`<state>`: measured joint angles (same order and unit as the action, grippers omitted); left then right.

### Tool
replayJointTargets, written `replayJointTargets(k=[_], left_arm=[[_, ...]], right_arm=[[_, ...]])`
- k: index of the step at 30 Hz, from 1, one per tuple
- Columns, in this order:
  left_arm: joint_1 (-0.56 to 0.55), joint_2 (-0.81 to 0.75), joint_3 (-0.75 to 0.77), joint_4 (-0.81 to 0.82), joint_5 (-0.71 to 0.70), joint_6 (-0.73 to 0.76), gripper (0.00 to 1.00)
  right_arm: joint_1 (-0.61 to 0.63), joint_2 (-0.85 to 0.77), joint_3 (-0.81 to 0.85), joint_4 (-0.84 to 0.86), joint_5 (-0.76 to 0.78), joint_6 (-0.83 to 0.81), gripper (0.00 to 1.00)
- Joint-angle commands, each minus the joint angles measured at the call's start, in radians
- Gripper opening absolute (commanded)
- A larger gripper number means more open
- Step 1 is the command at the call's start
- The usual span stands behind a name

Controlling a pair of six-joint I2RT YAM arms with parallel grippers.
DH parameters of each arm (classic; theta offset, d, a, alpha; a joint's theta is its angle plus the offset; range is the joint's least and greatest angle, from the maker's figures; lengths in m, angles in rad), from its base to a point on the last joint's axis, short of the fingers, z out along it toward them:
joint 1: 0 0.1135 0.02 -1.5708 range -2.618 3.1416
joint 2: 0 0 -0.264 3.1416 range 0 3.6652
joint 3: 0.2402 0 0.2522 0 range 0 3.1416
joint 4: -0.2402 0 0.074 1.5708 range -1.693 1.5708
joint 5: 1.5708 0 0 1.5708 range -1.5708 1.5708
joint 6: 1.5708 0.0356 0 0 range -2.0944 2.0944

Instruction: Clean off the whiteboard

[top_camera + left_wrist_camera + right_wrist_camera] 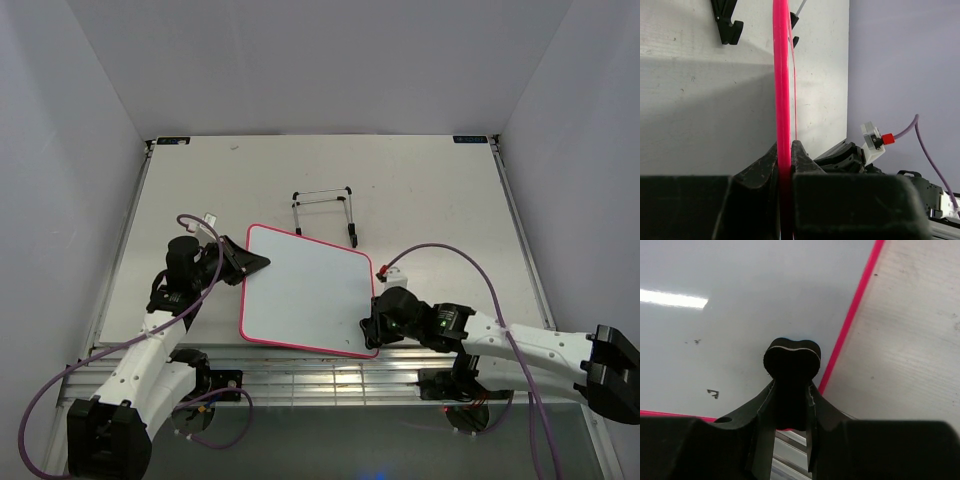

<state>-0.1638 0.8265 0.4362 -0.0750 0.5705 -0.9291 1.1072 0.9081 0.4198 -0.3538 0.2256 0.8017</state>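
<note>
The white bench (420,190) is carrying the whiteboard (305,290), which is sitting slightly turned at the centre of the top view, its pink-red frame reaching toward the bench's near edge. A wire easel stand (325,205) is lying just above it. The left claw (257,263) is pinching the frame near the board's upper left corner. The right claw (371,327) is gripping a black eraser (791,359) over the lower right corner, near small black marks (713,393).
</note>
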Motion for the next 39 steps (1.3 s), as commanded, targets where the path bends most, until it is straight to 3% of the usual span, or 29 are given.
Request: replayJointTargets(k=[1, 11, 24, 34, 39], left_arm=[[-0.02, -0.018, 0.006, 0.064, -0.009, 0.003, 0.0], [-0.025, -0.017, 0.003, 0.063, -0.012, 0.001, 0.0], [-0.023, -0.015, 0.007, 0.063, -0.014, -0.001, 0.0], [-0.023, -0.023, 0.012, 0.053, -0.015, 0.007, 0.0], [-0.025, -0.03, 0.009, 0.055, -0.012, 0.004, 0.0]], right_arm=[[0.115, 0.066, 0.083, 0.274, -0.01, 0.068, 0.08], [0.246, 0.181, 0.209, 0.369, 0.004, 0.116, 0.08], [0.252, 0.166, 0.228, 0.242, 0.188, 0.132, 0.08], [0.059, 0.037, -0.021, 0.098, 0.14, 0.163, 0.08], [-0.047, -0.02, -0.027, -0.02, 0.11, 0.09, 0.08]])
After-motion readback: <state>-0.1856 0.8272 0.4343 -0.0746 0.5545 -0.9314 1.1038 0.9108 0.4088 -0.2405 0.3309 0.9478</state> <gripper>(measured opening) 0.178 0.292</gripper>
